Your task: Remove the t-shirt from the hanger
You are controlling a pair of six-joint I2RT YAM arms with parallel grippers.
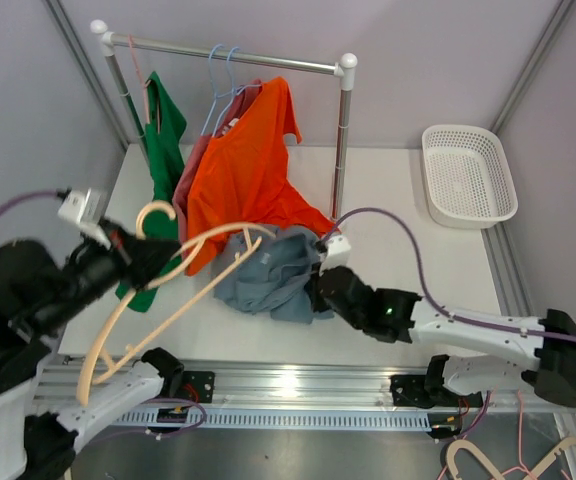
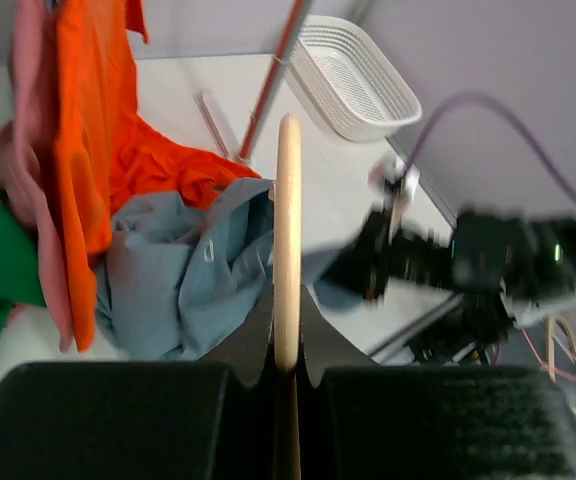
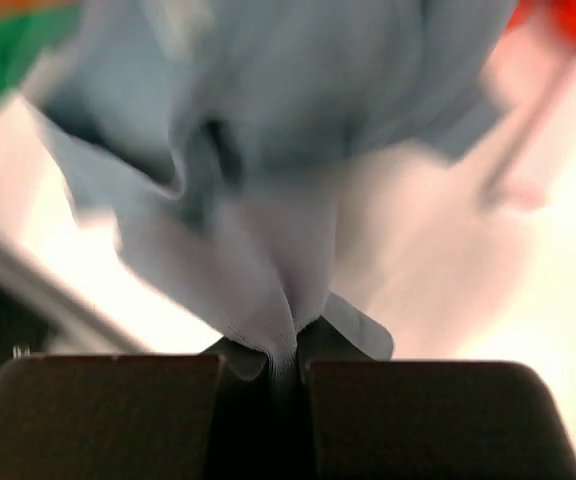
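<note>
The grey-blue t-shirt (image 1: 268, 275) is seen crumpled on the table (image 1: 398, 200), just in front of the orange shirt (image 1: 243, 170) hung on the rail. A fold of it is pinched between the closed jaws of the right gripper (image 3: 296, 345). The wooden hanger (image 2: 288, 250) is clamped in the left gripper (image 2: 286, 340) and held raised to the left, one tip at the t-shirt's edge; that tip is not caught in the fabric. The removal is judged done: the t-shirt is off the hanger

Left hand (image 2: 286, 345), right hand (image 3: 286, 350): both closed.
</note>
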